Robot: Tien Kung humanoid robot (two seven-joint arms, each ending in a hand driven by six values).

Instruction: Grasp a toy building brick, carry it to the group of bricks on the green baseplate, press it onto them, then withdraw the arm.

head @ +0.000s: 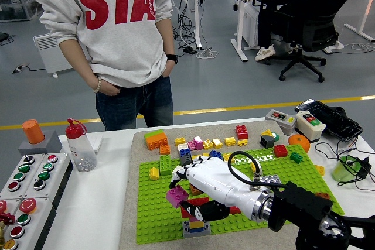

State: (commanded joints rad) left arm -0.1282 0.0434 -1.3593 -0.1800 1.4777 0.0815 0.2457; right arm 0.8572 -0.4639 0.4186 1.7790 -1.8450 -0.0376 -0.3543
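My right hand [181, 194] reaches in from the lower right over the green baseplate [153, 215], its white fingers [186, 173] shut on a magenta brick [176, 197]. The brick hangs at the hand's left tip, just left of and slightly above the brick stack [196, 222] near the plate's front edge. That stack shows a red brick on top, partly hidden by my thumb, over yellow, blue and grey layers. I cannot tell whether the magenta brick touches the stack. The left arm is out of view.
Loose bricks [202, 143] lie along the plate's far edge, with an orange block [156, 140] at the back left. A bottle [78, 145] and a button panel [26, 185] stand left. Switch boxes [296, 122] and a green cup [345, 169] stand right. A person [117, 39] stands behind the table, hands in pockets.
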